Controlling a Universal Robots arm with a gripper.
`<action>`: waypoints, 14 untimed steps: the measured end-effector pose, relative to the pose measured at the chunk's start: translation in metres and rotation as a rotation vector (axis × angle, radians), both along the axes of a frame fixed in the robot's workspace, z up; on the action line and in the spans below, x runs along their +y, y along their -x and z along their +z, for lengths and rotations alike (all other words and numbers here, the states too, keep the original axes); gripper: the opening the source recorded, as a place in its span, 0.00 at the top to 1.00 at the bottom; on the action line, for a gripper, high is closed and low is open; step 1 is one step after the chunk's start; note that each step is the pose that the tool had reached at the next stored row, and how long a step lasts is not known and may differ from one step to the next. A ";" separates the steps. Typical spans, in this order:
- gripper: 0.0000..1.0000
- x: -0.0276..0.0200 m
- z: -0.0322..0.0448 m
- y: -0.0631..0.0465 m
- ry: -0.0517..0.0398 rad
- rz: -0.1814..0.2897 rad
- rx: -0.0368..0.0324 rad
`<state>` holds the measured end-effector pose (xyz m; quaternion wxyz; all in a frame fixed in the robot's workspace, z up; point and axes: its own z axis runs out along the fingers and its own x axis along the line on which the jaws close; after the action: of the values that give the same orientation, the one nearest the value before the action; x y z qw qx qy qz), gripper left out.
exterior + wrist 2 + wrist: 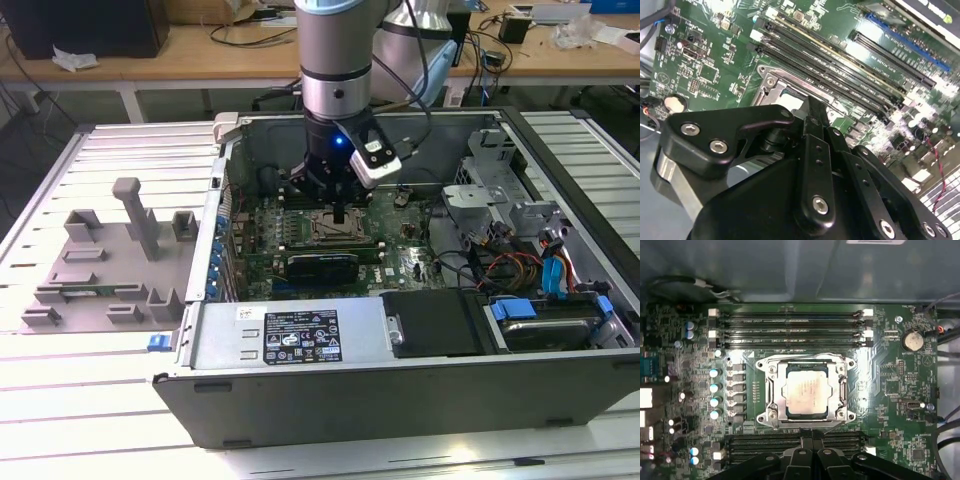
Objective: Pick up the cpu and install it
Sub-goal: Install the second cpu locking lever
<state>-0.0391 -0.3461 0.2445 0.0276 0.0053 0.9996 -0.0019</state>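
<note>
Pincer (341,212) hovers just above the socket (807,390), fingers drawn together, holding nothing. Cpu (806,391) lies flat in the socket, metal top up, square, edges parallel to the frame. Motherboard (890,385) sits in an open computer case (300,385) on a slatted counter (110,400).

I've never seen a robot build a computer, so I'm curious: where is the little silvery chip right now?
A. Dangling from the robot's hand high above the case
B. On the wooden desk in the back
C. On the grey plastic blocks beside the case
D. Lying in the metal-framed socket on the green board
D: in the first wrist view the cpu lies flat inside the socket on the motherboard.
</note>
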 end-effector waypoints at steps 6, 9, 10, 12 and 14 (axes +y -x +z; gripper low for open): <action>0.89 -0.0032 -0.0022 0.000 0.0000 0.039 0.0000; 0.89 -0.0040 -0.0021 0.000 0.0004 0.040 0.0002; 0.89 -0.0054 -0.0021 0.000 0.0000 0.040 0.0001; 0.89 -0.0081 -0.0022 0.001 -0.0011 0.039 0.0000; 0.89 -0.0086 -0.0030 0.002 -0.0016 0.039 -0.0001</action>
<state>-0.0408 -0.3546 0.2415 0.0277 -0.0142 0.9995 -0.0006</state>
